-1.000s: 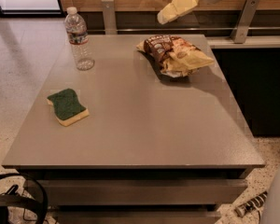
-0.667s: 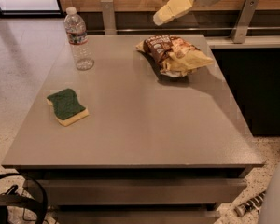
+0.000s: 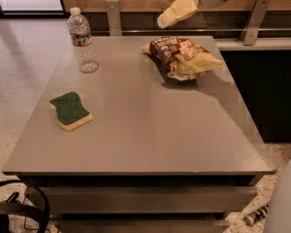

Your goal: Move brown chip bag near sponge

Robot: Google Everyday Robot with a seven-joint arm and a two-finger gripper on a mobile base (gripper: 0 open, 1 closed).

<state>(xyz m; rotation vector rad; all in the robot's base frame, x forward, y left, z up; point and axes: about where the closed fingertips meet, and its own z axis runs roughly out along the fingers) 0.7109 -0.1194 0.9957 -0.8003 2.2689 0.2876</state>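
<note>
The brown chip bag [image 3: 184, 57] lies crumpled at the far right of the grey table [image 3: 145, 130], dark brown with tan-yellow folds. The sponge [image 3: 70, 110], dark green on a yellow base, lies flat at the near left of the table, far from the bag. My gripper [image 3: 170, 14] hangs in the air at the top of the view, above and just behind the bag's left end. It touches nothing and holds nothing.
A clear plastic water bottle [image 3: 82, 40] stands upright at the far left of the table. A metal rail and wooden wall run behind the table. A dark cabinet stands to the right. Cables lie on the floor at the lower left.
My gripper has drifted a little to the left and slightly down toward the bag's left end. The bag, sponge and bottle have not moved.
</note>
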